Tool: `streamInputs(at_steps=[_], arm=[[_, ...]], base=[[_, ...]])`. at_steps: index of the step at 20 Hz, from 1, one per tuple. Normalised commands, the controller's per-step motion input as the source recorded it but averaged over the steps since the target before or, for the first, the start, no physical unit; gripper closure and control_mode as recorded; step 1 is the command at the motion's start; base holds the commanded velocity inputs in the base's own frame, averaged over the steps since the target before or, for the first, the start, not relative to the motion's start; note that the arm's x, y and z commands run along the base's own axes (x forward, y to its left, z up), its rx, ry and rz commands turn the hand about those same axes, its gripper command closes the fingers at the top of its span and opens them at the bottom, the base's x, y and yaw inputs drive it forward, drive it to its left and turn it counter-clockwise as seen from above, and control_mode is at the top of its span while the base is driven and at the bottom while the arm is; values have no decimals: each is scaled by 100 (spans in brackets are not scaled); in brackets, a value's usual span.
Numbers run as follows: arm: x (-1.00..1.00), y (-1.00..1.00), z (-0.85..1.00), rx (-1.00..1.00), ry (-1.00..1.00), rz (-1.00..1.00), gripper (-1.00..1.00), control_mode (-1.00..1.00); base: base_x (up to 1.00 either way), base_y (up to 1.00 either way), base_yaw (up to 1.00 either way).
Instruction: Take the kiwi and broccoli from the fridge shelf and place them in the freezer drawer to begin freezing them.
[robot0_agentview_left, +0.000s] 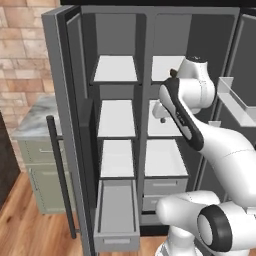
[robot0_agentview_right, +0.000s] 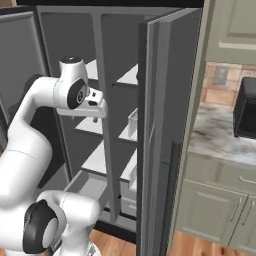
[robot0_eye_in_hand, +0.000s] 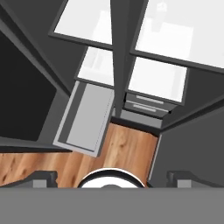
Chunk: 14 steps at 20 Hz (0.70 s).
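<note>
Presumably kiwi and broccoli, neither discernible here, are light and bruisable, so grip each across its middle; gripper (robot0_eye_in_hand: 112, 177) is spread wide and empty, looking down on the pulled-out freezer drawer (robot0_eye_in_hand: 85, 117)

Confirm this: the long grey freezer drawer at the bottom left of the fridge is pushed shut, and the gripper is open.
Not quite. The freezer drawer is pulled out, not shut; the left base view shows its bare grey inside. The gripper is indeed open.
</note>
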Motion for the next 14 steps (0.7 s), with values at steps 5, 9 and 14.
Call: streamInputs(at_steps=[5,9,14], arm=[[0,0,0,0,0,0,-100,100],[0,0,0,0,0,0,-100,100],[0,0,0,0,0,0,-100,100]], base=[[35,0,-20],[33,-7,-14],[0,0,1]])
